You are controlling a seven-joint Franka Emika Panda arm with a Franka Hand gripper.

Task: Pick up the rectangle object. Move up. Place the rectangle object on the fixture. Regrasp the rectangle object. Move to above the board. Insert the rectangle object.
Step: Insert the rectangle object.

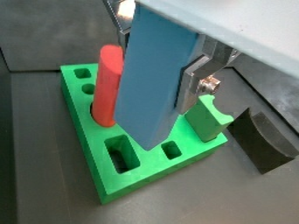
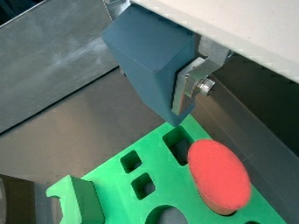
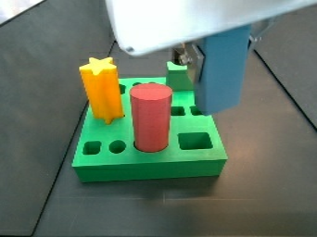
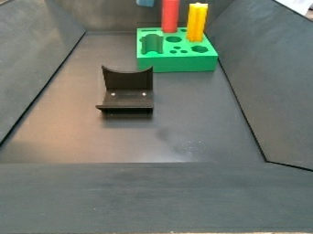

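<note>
Rectangle object (image 1: 155,74): slate-blue block, held upright in my gripper (image 1: 193,83), hanging above the board (image 1: 140,171). In a wrist view its lower end sits over the board's top near a rectangular hole (image 1: 118,150); I cannot tell whether it touches. One silver finger (image 2: 191,80) is pressed to its side in both wrist views, so I log the claw as clamped on the block.

Progress, my judgement: pickup, lift, fixture placement and regrasp appear done, since the block is in hand over the board and the fixture (image 4: 124,91) stands bare. Left: final alignment over the matching hole and the push down.

Board: bright green slab with holes of several shapes. Standing in it are a red cylinder (image 3: 150,117), just beside the block, and a yellow star-shaped peg (image 3: 102,89) on the cylinder's far side from the block. A small green notched block (image 1: 208,118) stands at the board's edge, near the gripper.

Fixture: dark bracket on the floor, well apart from the board, nothing on it.

Surface and room: dark matte floor (image 4: 159,137), bare apart from fixture and board, enclosed by sloping dark grey walls (image 4: 37,64) like a shallow bin.
</note>
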